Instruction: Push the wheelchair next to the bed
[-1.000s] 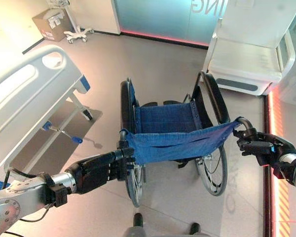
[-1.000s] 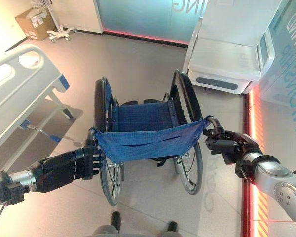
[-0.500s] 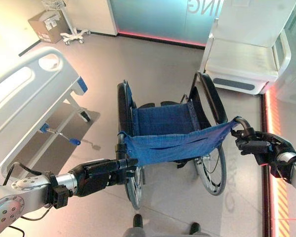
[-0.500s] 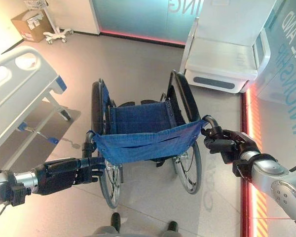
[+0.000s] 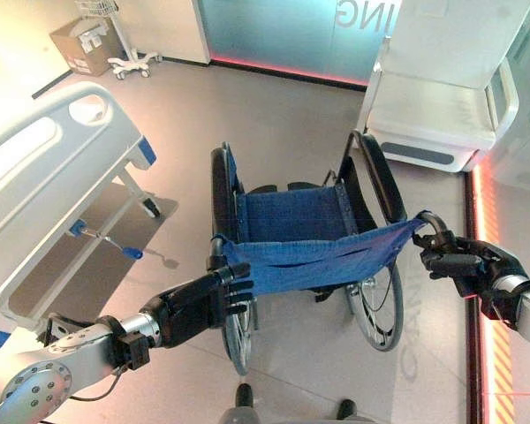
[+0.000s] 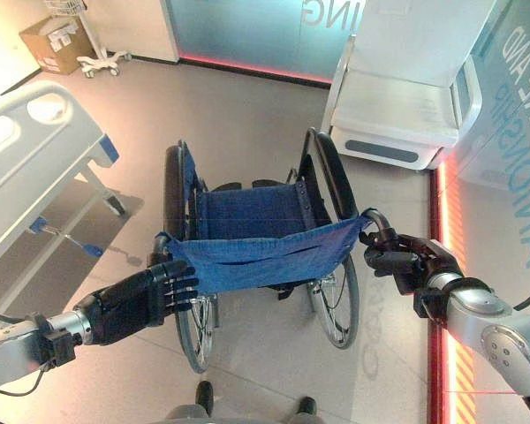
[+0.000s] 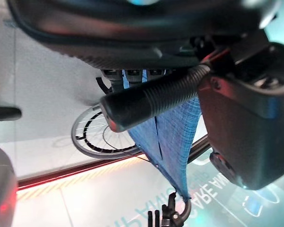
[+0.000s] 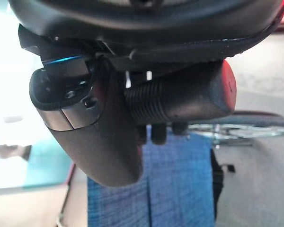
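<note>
The wheelchair (image 5: pixel 296 212), black-framed with a blue cloth seat and back, stands mid-floor facing away from me. A white hospital bed (image 5: pixel 44 168) lies to its left, a strip of floor between them. My left hand (image 5: pixel 194 305) sits at the left push handle (image 7: pixel 151 97); its fingers are spread open at the ribbed grip, which runs between palm and thumb (image 7: pixel 241 123). My right hand (image 5: pixel 468 265) is shut on the right push handle (image 8: pixel 180 101), its thumb (image 8: pixel 99 137) wrapped under the grip.
A white cabinet-like unit (image 5: pixel 442 106) stands close beyond the wheelchair's right side. A red lit strip (image 5: pixel 486 353) runs along the floor at the right. A cardboard box (image 5: pixel 88 44) and a wheeled stand (image 5: pixel 132 62) are far left by the glass wall (image 5: pixel 283 26).
My left hand, lying flat and low by the handle half a second ago, has shifted slightly, its fingers still spread open at the grip. The wheelchair and right hand have barely moved.
</note>
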Controlling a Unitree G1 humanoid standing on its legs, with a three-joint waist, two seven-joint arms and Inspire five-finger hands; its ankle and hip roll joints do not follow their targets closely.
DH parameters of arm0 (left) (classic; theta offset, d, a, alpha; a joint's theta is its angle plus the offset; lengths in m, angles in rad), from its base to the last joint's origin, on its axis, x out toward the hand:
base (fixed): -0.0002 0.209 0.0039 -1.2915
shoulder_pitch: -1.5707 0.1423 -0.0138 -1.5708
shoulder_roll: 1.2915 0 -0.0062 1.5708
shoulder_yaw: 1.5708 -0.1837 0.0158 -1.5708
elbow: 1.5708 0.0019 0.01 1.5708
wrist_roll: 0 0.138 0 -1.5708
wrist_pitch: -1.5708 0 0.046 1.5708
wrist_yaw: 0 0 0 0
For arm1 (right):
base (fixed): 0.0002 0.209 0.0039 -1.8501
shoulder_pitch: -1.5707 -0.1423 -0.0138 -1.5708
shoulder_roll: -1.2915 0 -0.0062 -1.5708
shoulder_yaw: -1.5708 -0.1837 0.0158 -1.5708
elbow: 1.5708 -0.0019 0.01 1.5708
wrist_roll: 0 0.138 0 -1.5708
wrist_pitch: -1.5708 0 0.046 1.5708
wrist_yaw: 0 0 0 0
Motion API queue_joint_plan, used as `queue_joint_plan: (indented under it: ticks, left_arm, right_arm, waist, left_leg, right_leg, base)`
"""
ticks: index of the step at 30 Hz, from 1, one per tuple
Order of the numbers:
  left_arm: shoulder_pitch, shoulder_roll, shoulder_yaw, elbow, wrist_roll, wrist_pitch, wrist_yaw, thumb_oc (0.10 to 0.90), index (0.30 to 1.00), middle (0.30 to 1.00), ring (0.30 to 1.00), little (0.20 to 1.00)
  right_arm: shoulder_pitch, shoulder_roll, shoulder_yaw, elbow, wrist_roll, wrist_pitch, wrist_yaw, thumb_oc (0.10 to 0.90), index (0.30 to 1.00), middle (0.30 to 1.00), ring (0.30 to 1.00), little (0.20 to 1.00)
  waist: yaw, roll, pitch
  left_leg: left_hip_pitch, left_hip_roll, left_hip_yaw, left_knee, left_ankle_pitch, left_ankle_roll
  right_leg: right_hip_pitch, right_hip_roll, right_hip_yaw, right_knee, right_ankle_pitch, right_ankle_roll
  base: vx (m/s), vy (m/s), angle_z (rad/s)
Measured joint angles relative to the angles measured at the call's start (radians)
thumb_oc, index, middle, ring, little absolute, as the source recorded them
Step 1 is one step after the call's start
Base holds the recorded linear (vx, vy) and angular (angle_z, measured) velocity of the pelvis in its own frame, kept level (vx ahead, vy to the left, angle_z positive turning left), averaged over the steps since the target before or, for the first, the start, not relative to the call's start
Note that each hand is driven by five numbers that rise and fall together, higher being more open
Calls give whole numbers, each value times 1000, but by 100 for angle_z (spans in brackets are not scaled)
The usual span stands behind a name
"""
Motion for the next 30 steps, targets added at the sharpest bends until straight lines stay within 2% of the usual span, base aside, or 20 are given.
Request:
queue_joint_plan:
  ticks: [1, 2, 14, 30]
  left_arm:
    - [0, -3, 0, 0, 1, -4, 8, 552, 528, 528, 528, 528]
    - [0, -5, 0, 0, 1, -10, 15, 400, 300, 300, 300, 300]
    - [1, -45, 0, 0, 3, -38, 60, 400, 300, 300, 300, 300]
    - [1, -54, 0, -4, 0, -42, 85, 400, 300, 300, 300, 300]
  right_arm:
    - [-4, 3, 8, 0, 0, 0, -5, 400, 300, 300, 300, 300]
    - [-5, 11, 9, 0, 0, 0, -6, 400, 300, 300, 300, 300]
    - [-9, 44, 12, -1, 0, 0, -12, 400, 300, 300, 300, 300]
    - [-17, 46, 20, -1, 0, 0, -15, 400, 300, 300, 300, 300]
  waist:
    - [-1, -4, 0]
    - [-1, -7, 1]
    - [-3, -22, 3]
    - [-5, -22, 3]
  left_leg:
    - [1, 0, 0, 0, 0, 0]
    - [2, 0, 1, 0, 0, 0]
    - [5, 0, 3, -3, 0, 0]
    - [7, 2, 4, -3, 0, -1]
  right_leg:
    - [0, 0, 1, 0, 0, 0]
    - [0, 0, 5, 0, 0, 0]
    - [-2, 1, 14, 0, 0, 0]
    - [-3, 4, 13, -1, 0, 0]
  base:
    - [0, 0, 0]
    - [1, -5, -3]
    - [-1, -6, -1]
    - [12, -59, 0]
